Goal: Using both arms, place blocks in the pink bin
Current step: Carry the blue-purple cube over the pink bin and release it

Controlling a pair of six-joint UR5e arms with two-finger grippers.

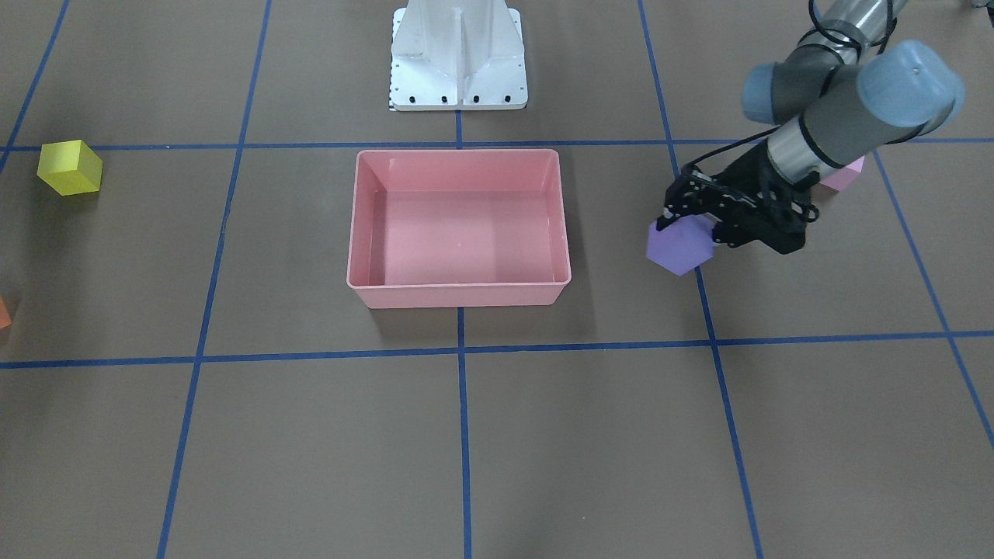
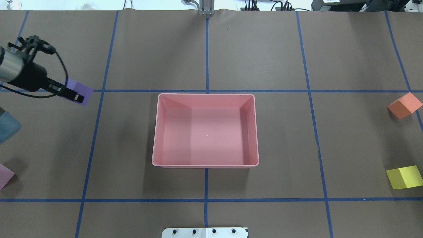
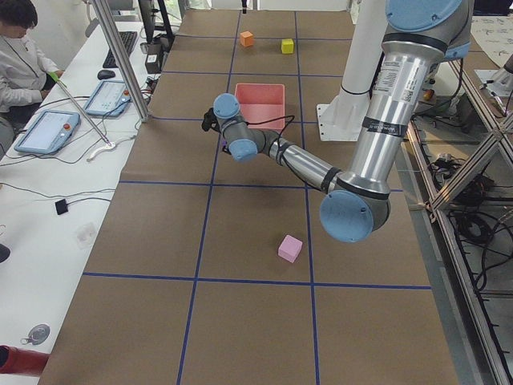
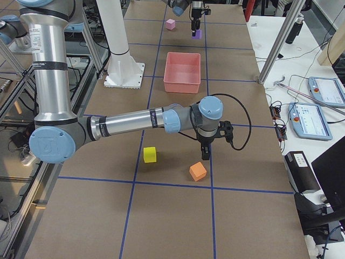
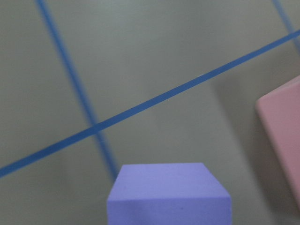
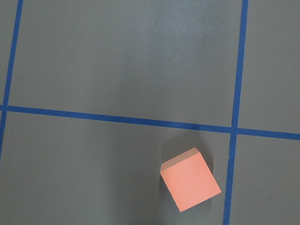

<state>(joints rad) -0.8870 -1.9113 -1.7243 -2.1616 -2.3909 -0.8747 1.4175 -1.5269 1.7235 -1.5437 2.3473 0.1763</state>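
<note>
My left gripper (image 1: 689,230) is shut on the purple block (image 1: 678,250), to the left arm's side of the pink bin (image 1: 458,295). The purple block fills the bottom of the left wrist view (image 5: 168,194), with the bin's corner (image 5: 283,136) at the right. The light pink block (image 1: 848,177) lies partly hidden behind that arm. The yellow block (image 2: 404,177) and the orange block (image 2: 403,105) lie on the far right. My right gripper (image 4: 206,154) hovers close to the orange block (image 6: 191,185). I cannot tell whether it is open or shut.
The white metal base (image 1: 458,62) stands behind the bin. Blue tape lines cross the brown table cover. A person (image 3: 16,48) sits at a side desk with tablets beyond the table's far edge.
</note>
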